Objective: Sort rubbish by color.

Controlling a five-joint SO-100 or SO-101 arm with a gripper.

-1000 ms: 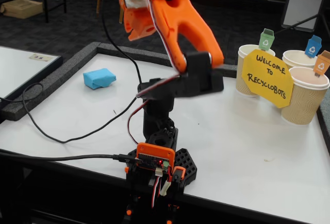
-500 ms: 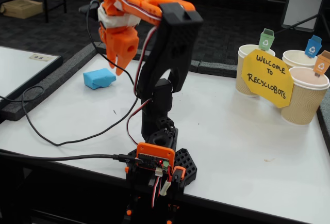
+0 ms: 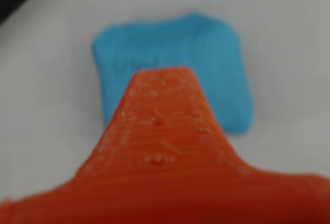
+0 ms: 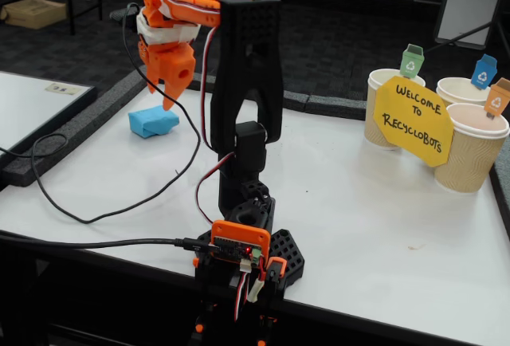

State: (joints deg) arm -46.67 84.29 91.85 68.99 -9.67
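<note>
change: arm swung left in fixed view, jaws [image 4: 166, 100] now hang over blue paper lump [image 4: 153, 121] | lump: alone on bench [image 4: 358, 202], far from cups [image 4: 478, 148] | jaws: empty, gap unclear | task: blue pick next, approach stage

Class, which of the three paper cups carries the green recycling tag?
The cup farthest left in the fixed view, behind the yellow sign; the other two carry blue and orange tags.

Wrist close overhead; fixed front oblique.
</note>
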